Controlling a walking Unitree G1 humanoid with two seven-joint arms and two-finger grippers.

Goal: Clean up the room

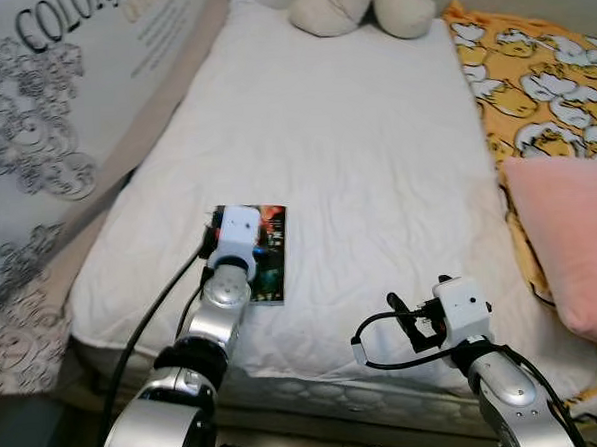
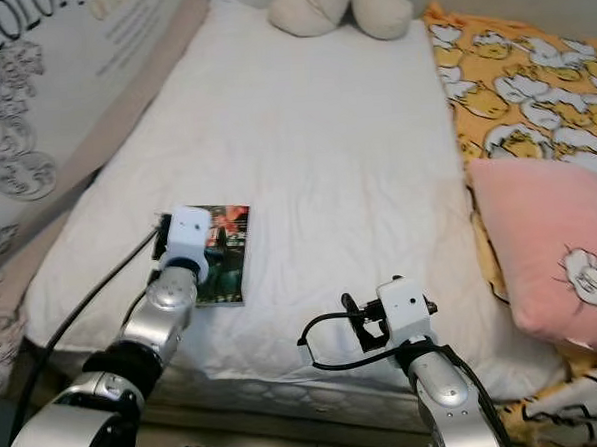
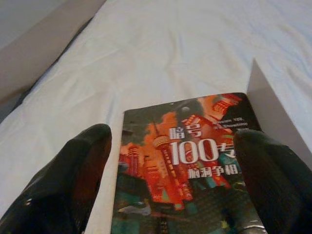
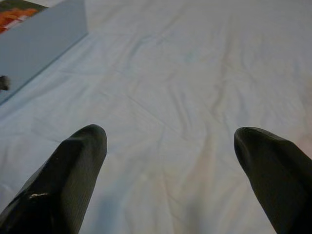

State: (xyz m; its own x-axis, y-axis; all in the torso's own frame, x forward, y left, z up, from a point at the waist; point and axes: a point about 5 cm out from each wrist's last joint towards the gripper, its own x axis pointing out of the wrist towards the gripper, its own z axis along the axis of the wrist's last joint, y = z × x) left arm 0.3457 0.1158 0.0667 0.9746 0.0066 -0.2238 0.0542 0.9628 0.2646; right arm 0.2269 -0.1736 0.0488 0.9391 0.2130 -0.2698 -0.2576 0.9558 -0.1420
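Left wrist view shows a paperback book [image 3: 187,165] with a red-and-teal city cover lying flat on the white mattress [image 1: 345,151] near its front left corner, the left gripper [image 3: 175,180] spread wide with one finger on each side of it. The right gripper [image 4: 170,170] hovers released over bare sheet near the front edge. A pink pillow [image 2: 545,251] lies at the right edge, and what looks like a plush toy [image 1: 362,5] sits at the far end.
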